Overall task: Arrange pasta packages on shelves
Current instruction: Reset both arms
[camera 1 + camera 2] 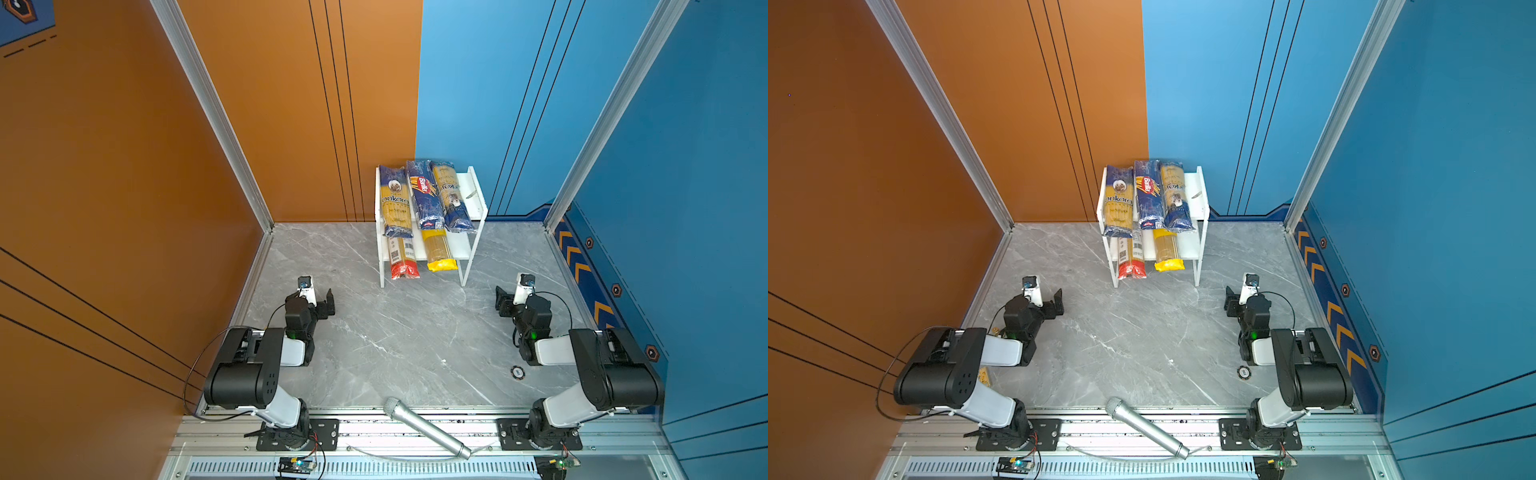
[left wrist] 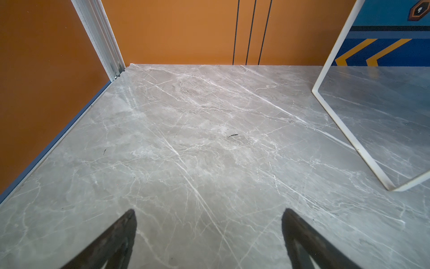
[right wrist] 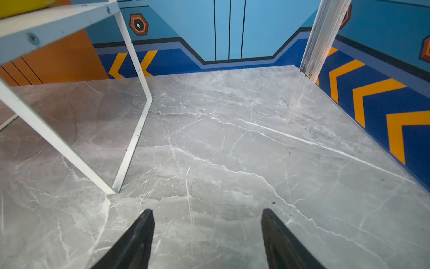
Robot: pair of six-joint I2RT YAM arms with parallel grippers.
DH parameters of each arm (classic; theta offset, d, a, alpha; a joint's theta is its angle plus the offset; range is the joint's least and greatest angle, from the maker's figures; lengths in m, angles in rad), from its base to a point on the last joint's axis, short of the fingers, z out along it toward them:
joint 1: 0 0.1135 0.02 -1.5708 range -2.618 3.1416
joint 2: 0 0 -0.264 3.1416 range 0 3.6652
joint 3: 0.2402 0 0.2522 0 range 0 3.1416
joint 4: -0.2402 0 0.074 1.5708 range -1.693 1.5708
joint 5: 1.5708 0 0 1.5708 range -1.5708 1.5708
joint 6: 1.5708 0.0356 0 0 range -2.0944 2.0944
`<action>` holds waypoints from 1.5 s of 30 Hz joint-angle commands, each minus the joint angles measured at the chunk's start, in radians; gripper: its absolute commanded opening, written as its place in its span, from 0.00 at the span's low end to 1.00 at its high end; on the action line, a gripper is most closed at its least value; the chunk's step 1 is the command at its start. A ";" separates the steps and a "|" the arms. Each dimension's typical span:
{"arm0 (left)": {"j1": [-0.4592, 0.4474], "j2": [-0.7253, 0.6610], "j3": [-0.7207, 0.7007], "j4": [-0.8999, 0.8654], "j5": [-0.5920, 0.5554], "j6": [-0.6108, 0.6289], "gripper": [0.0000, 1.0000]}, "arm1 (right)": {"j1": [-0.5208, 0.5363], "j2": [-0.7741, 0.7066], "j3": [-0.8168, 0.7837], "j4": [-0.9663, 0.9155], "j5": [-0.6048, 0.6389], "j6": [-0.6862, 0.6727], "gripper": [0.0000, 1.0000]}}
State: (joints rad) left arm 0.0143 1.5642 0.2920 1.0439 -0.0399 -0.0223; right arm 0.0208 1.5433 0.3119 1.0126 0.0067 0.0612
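White and two-tiered, the rack (image 1: 476, 205) stands at 12 o'clock on the grey marble desk (image 1: 395, 340), close to the back wall. Three long spaghetti bags lie side by side on its top board, running front to back. At 9 o'clock is a blue-and-yellow ankara bag (image 1: 395, 201), in the middle a dark blue Barilla bag (image 1: 424, 195), and at 3 o'clock a second ankara bag (image 1: 452, 197). Their near ends overhang the board's front edge. On the lower board lie a red-and-clear bag (image 1: 401, 257) and a yellow bag (image 1: 438, 251), and both poke out past the front.

The left claw (image 2: 209, 213) sits at 9 o'clock over the desk with its fingers well apart, and only bare marble shows between them. The right claw (image 3: 207, 211), at 3 o'clock, is likewise spread and grips nothing. Neither touches the marble.

Both top views show all five bags, their labels, and a silver microphone (image 1: 1148, 428) at 6 o'clock. The left wrist view catches just a thin white leg (image 2: 335, 130) of the rack. The right wrist view shows the lower board's screwed edge, with a yellow sliver on top.
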 commanded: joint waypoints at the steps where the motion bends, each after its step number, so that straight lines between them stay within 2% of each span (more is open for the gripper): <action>1: 0.004 -0.006 -0.017 0.071 0.025 0.010 0.98 | 0.003 0.003 0.027 -0.038 0.014 -0.030 0.71; 6: 0.001 0.005 0.017 0.027 0.004 0.010 0.98 | -0.027 0.005 0.058 -0.092 -0.020 -0.004 0.77; 9: 0.005 0.000 0.074 -0.092 -0.016 0.000 0.98 | -0.025 0.005 0.059 -0.094 -0.015 -0.003 0.83; 14: -0.003 0.002 0.077 -0.097 -0.020 0.009 0.98 | -0.025 0.005 0.058 -0.093 -0.014 -0.004 0.88; 19: -0.006 0.000 0.076 -0.097 -0.024 0.012 0.98 | -0.024 0.005 0.058 -0.093 -0.014 -0.004 1.00; 23: -0.011 -0.002 0.076 -0.097 -0.014 0.023 0.98 | -0.025 0.005 0.058 -0.094 -0.013 -0.003 1.00; 25: -0.013 0.001 0.079 -0.101 0.055 0.051 0.98 | -0.024 0.005 0.058 -0.094 -0.013 -0.003 1.00; 32: -0.014 0.000 0.082 -0.110 0.048 0.049 0.98 | -0.024 0.005 0.057 -0.091 -0.011 -0.005 1.00; 45: -0.035 0.000 0.087 -0.117 -0.091 0.026 0.98 | -0.023 0.005 0.056 -0.091 -0.011 -0.004 1.00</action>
State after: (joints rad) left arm -0.0109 1.5642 0.3614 0.9413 -0.0772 0.0078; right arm -0.0010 1.5433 0.3553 0.9337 0.0010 0.0525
